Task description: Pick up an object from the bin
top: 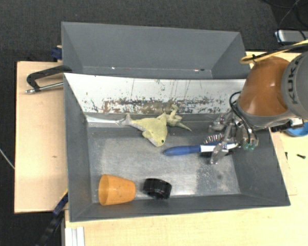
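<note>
Grey metal bin (123,160) floor: gripper (218,150) sits at the white end of a blue-handled tool (182,150); whether wide or narrow, cannot tell. Centre on the handle, lift straight.

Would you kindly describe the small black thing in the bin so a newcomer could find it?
Look along the front wall of the grey bin, nearest the view's bottom edge. Left of its middle lies an orange cup, with the black thing just right of it. It is the only black piece, short and rounded, unlike the long blue tool and pale toy lizard farther back.
</note>
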`<state>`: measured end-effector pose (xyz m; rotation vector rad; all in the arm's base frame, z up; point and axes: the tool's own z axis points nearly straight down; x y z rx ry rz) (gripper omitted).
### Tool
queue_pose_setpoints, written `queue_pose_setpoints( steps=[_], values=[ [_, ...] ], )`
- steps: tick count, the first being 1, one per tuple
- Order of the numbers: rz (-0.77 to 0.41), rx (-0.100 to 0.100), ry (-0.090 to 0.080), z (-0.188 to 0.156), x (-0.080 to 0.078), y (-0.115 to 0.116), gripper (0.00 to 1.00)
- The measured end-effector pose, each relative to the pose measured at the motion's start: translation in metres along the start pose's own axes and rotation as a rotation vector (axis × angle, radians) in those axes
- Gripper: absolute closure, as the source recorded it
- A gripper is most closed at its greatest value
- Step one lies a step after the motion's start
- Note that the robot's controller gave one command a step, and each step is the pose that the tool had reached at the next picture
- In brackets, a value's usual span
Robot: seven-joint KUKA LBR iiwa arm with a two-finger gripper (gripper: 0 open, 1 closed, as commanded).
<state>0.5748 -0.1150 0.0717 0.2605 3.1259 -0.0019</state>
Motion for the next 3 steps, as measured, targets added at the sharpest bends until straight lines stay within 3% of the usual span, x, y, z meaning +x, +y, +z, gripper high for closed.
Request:
queue_pose_setpoints(
  steps=[1, 2, 3],
  values=[
    [0.0, 0.0, 0.002, -0.001, -0.001, 0.0, 0.0],
    [0.0, -0.002, -0.003, -0.003, -0.003, 0.001, 1.0],
    [-0.001, -0.001, -0.008, -0.08, -0.006, 0.001, 1.0]
  ],
)
